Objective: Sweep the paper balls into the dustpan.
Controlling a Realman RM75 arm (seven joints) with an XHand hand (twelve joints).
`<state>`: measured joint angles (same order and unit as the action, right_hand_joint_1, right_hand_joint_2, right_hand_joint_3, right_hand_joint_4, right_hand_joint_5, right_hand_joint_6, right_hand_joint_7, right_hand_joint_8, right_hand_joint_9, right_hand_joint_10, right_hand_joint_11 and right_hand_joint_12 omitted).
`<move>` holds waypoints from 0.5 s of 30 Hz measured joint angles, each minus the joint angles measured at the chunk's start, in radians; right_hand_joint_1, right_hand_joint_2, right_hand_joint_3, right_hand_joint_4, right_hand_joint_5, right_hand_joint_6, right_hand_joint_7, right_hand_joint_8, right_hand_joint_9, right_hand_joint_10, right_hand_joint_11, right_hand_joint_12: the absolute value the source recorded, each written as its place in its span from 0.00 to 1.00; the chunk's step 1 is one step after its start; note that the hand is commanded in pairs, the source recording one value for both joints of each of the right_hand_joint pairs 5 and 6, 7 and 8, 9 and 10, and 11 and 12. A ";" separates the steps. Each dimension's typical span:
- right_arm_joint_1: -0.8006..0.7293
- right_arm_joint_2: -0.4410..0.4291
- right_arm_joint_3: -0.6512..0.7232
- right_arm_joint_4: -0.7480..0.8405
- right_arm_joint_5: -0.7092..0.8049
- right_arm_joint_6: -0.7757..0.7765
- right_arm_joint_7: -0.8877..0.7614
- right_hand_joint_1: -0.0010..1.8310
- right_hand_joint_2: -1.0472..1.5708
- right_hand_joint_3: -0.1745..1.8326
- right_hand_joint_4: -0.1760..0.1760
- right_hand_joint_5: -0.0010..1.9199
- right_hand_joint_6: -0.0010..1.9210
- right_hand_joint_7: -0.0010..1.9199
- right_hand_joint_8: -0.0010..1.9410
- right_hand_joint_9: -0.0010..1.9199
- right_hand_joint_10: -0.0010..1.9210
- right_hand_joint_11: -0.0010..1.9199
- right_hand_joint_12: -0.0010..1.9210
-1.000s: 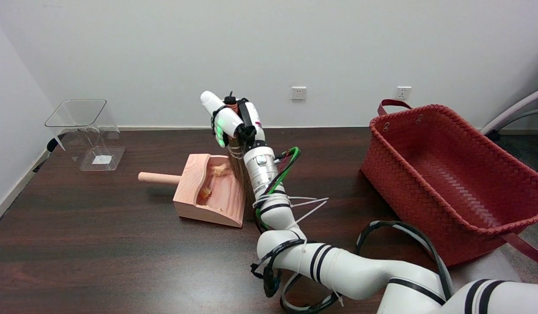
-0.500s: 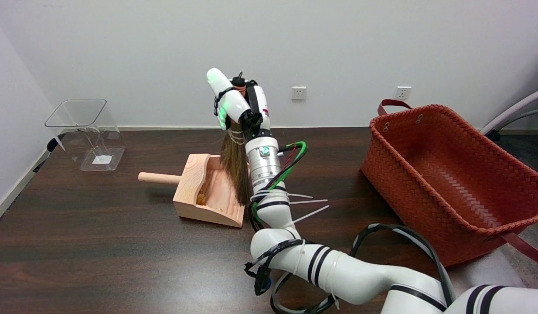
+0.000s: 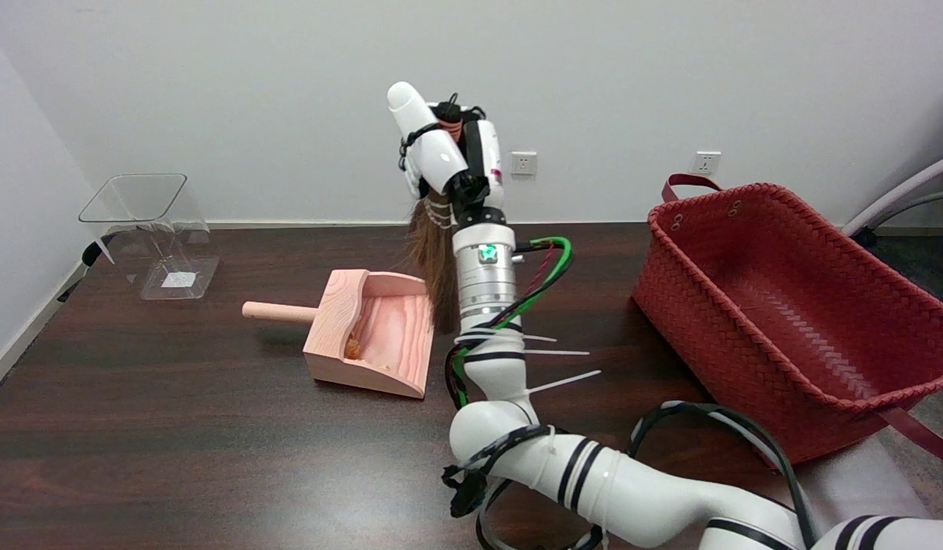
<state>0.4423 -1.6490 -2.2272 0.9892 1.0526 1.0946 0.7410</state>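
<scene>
- Head view: my right hand (image 3: 448,156) grips the brush (image 3: 433,263), fingers wrapped round it, above the dustpan (image 3: 372,336).
- Balls (image 3: 352,349) look swept in; next, I set it down.

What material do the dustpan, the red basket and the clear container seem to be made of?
Dustpan: probably unpainted pale wood, with visible grain lines.
Red basket: woven strips, perhaps plastic or leather-like; the plaited pattern shows, and its finish looks matte.
Clear container: transparent, glossy, likely hard plastic, though glass cannot be excluded.

Pale wooden dustpan (image 3: 380,336) w/ round handle pointing left; small orange-tan paper ball (image 3: 352,349) inside, near back wall.
</scene>
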 measured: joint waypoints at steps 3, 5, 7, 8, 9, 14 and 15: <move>-0.015 0.019 0.000 0.047 0.002 0.005 -0.043 0.42 1.00 0.00 0.50 1.00 1.00 1.00 0.99 1.00 1.00 1.00 1.00; -0.025 0.032 0.000 0.081 0.002 0.008 -0.077 0.42 1.00 0.04 0.50 1.00 1.00 1.00 0.99 1.00 1.00 1.00 1.00; -0.034 0.046 0.000 0.117 0.002 0.009 -0.120 0.43 1.00 0.07 0.50 1.00 1.00 1.00 0.99 1.00 1.00 1.00 1.00; -0.040 0.053 0.000 0.138 0.002 0.010 -0.147 0.43 1.00 0.08 0.50 1.00 1.00 1.00 0.99 1.00 1.00 1.00 1.00; -0.045 0.061 0.001 0.156 0.003 0.010 -0.171 0.43 1.00 0.09 0.50 1.00 1.00 1.00 0.99 1.00 1.00 1.00 1.00; -0.070 0.099 0.001 0.260 0.003 0.019 -0.280 0.43 1.00 0.14 0.50 1.00 1.00 1.00 0.99 1.00 1.00 1.00 1.00; -0.073 0.104 -0.001 0.276 0.003 0.019 -0.292 0.43 1.00 0.15 0.50 1.00 1.00 1.00 0.99 1.00 1.00 1.00 1.00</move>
<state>0.3690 -1.5451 -2.2283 1.2649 1.0560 1.1140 0.4486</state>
